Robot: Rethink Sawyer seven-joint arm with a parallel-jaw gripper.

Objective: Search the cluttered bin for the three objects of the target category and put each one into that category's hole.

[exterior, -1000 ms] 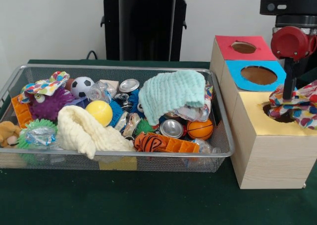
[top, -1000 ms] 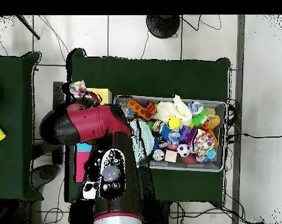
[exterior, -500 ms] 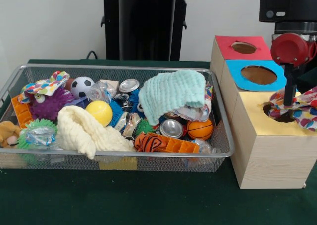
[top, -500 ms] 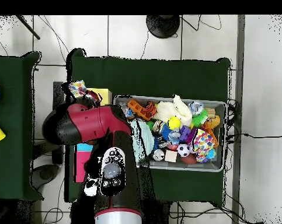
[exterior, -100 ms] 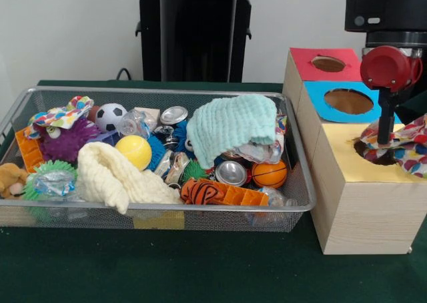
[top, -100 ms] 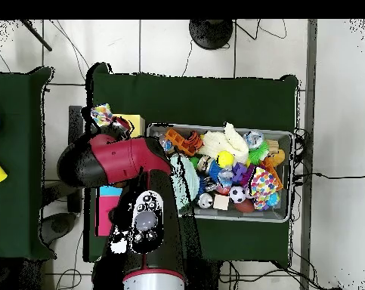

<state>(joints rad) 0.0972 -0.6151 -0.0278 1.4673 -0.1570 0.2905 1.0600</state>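
The gripper (exterior, -100 ms: 383, 141) stands in the mouth of the yellow box's hole (exterior, -100 ms: 375, 153), seemingly to feed in the multicoloured spotted cloth (exterior, -100 ms: 405, 143) draped over the rim, though I cannot tell whether it grips the cloth.

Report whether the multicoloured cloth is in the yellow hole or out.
Partly in: the multicoloured cloth drapes across the yellow box's hole, most still above the rim.
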